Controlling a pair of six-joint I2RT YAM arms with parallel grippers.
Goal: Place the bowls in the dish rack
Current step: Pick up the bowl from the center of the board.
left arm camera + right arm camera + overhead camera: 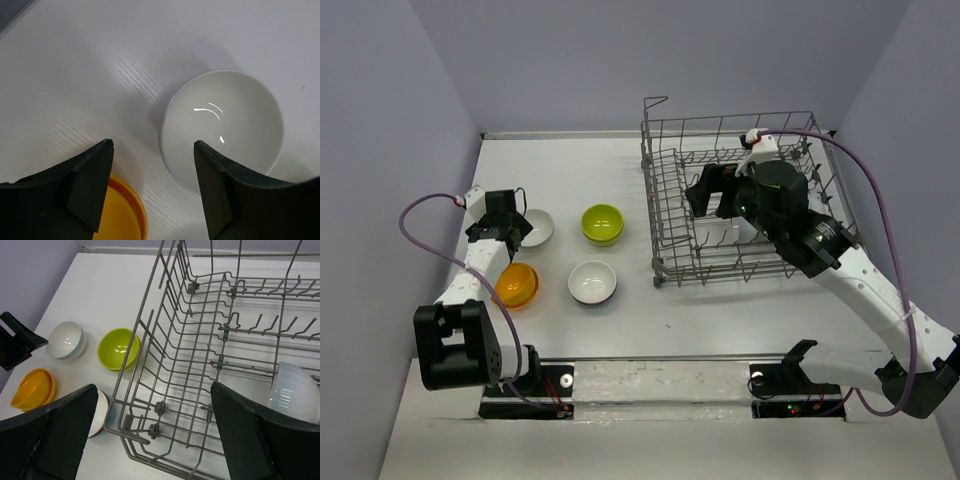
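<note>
Left gripper: jaws wide apart, nothing clamped; the near edge of a white bowl lies in the gap. Whether either finger touches it cannot be told.
White bowl, look: round, smooth and glossy, plain white inside, mouth up, with curved light glints on its floor.
White bowl, place: on the table, just ahead of the left gripper's fingertips and partly under its right finger.
Orange bowl: just behind the left gripper's left finger, only part of it showing in the wrist view; in the top view it sits tilted beside that arm.
Right gripper: jaws fully spread and empty, hanging above the dish rack.
Dish rack, look: grey wire basket with a high rim and rows of upright tines.
Racked bowl: pale and glossy, leaning among the tines, just beside the right gripper's right finger.
Lime bowl: yellow-green and shiny, mouth up, outside the rack, ahead and left of the right gripper.
Second white bowl: on the table, partly hidden under the right gripper's left finger.
</note>
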